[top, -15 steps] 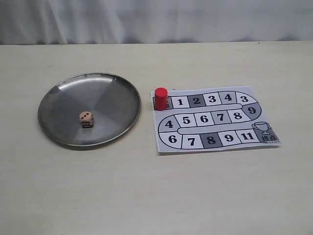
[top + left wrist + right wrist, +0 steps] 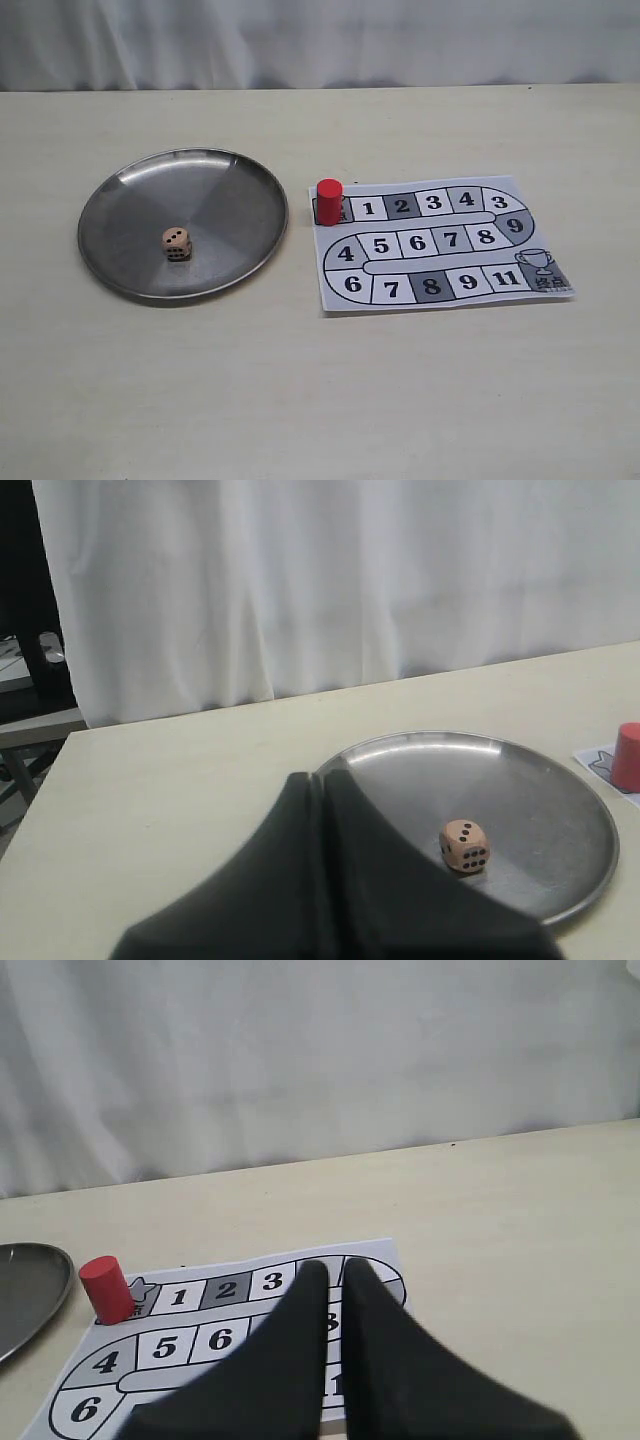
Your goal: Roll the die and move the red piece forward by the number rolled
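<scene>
The die [image 2: 177, 243] lies inside a round metal dish [image 2: 120, 200] on the left of the worktop [image 2: 320, 400], a little nearer than the dish's centre and apart from its rim. Its top face shows what looks like three pips.

Just right of the dish lies a printed paper game board [image 2: 440, 245] with a winding track of numbered squares that ends at a trophy [image 2: 539, 262] in its near right corner. The red piece [image 2: 329, 201] stands upright on the dark square at the far left end of the board, just beside square 1.

In the left wrist view, the left gripper [image 2: 315, 778] has its dark fingers pressed together with nothing between them, above the dish's rim. In the right wrist view, the right gripper [image 2: 335, 1265] is above the board, its fingers drawn together to a thin slit and holding nothing. A white curtain [image 2: 320, 40] hangs beyond the far edge of the worktop.
</scene>
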{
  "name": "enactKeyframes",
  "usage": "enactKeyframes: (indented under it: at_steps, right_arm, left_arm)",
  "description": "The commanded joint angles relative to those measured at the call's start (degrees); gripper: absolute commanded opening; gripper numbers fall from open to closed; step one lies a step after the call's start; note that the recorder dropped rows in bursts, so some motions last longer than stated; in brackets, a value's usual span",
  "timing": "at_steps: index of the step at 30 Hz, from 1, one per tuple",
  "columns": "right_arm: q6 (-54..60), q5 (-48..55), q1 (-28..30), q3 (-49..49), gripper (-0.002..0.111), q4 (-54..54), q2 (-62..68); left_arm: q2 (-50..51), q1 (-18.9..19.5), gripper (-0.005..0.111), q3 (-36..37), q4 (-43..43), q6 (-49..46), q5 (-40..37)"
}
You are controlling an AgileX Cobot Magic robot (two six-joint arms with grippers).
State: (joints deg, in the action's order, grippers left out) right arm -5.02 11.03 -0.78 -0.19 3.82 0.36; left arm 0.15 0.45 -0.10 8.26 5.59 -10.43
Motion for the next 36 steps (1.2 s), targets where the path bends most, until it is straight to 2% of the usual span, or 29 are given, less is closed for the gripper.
enactKeyframes:
  at_steps: [1, 17, 23, 26, 30, 33, 36]
  right_arm:
    - [0.5, -0.1, 0.3, 0.2, 0.004, 0.0, -0.4]
    - [0.5, -0.4, 0.3, 0.2, 0.004, 0.0, -0.4]
    - [-0.2, -10.5, 0.3, 0.2, 0.004, 0.9, -0.4]
    - [-0.2, -19.0, 0.3, 0.2, 0.004, 8.3, -0.4]
    - [-0.2, -16.6, -0.1, 0.2, 0.004, 5.3, -0.4]
    - [-0.2, -15.7, -0.1, 0.2, 0.004, 5.3, 6.0]
    - [-0.2, -16.3, -0.7, -1.2, 0.004, 5.3, 19.0]
  left_arm:
    - [-0.1, -0.5, 0.0, 0.1, 0.0, 0.1, 0.5]
    - [-0.1, -0.5, 0.0, 0.1, 0.0, 0.1, 0.5]
    - [-0.1, -0.5, 0.0, 0.1, 0.0, 0.1, 0.5]
    - [-0.1, -0.5, 0.0, 0.1, 0.0, 0.1, 0.5]
    - [-0.1, -0.5, 0.0, 0.1, 0.0, 0.1, 0.5]
    - [-0.1, -0.5, 0.0, 0.1, 0.0, 0.1, 0.5]
    - [-0.1, -0.5, 0.0, 0.1, 0.0, 0.1, 0.5]
